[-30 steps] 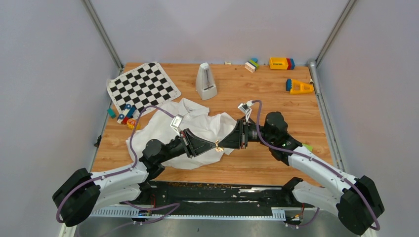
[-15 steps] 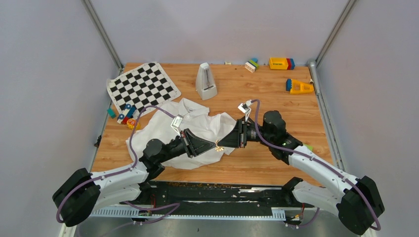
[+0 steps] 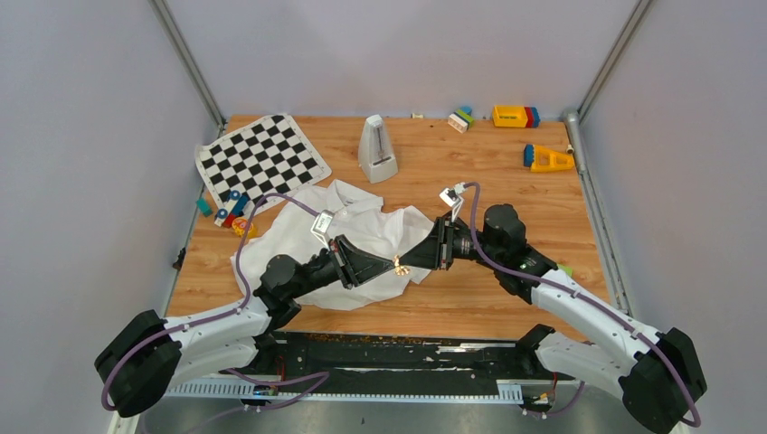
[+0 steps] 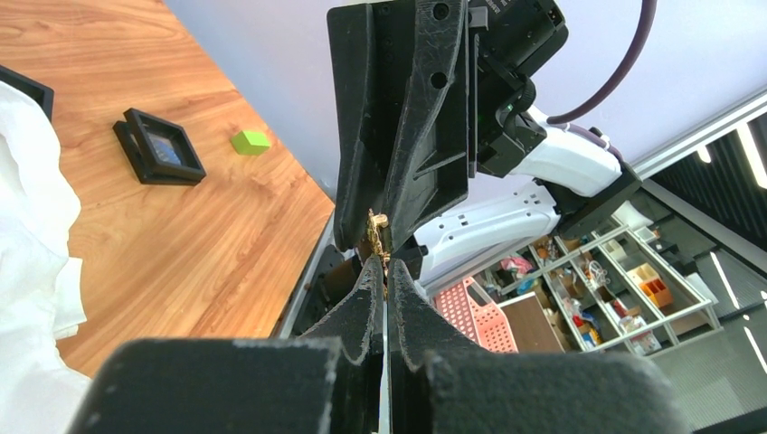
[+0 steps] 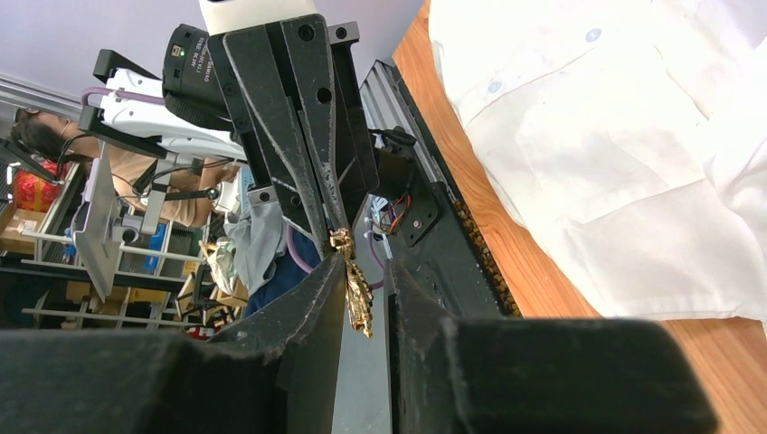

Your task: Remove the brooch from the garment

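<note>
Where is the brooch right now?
Top view, centre: the brooch sits pinched between the tips of the left pincer and right pincer, aloft over the garment's near edge.

The left end effector (image 3: 387, 268) and the right end effector (image 3: 404, 265) meet tip to tip over the near right part of the shirt (image 3: 307, 235). Both are pinched on the brooch (image 3: 397, 265), so nothing can pass between them. Their arms bar the front of the counter (image 3: 425, 176). Bare wood lies open to the right of the shirt. At the back stand a metronome (image 3: 377, 149), a chequered mat (image 3: 261, 156) with small blocks (image 3: 231, 210) at its near edge, and yellow toys (image 3: 549, 159). A black frame (image 4: 159, 146) and a green block (image 4: 250, 140) lie near the right edge.
</note>
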`<action>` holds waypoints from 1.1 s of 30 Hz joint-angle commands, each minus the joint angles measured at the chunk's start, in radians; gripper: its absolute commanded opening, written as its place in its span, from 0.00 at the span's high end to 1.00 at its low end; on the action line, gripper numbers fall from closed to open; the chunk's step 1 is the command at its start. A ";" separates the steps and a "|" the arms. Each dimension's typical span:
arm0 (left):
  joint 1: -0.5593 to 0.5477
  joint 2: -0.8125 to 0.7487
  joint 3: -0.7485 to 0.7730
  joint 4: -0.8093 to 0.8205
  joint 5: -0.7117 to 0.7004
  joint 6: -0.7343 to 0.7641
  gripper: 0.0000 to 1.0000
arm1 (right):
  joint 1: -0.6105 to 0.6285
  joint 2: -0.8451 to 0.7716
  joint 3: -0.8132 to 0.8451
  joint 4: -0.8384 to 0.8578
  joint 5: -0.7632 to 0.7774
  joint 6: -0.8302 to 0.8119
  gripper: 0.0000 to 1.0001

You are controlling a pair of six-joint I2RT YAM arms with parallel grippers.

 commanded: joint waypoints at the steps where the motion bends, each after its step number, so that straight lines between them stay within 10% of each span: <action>1: -0.004 -0.030 0.016 0.080 0.034 0.007 1.00 | -0.003 -0.006 0.019 -0.036 0.079 -0.026 0.78; 33: -0.005 -0.056 0.013 0.008 -0.001 0.020 1.00 | -0.006 -0.102 0.013 -0.067 0.123 -0.041 0.61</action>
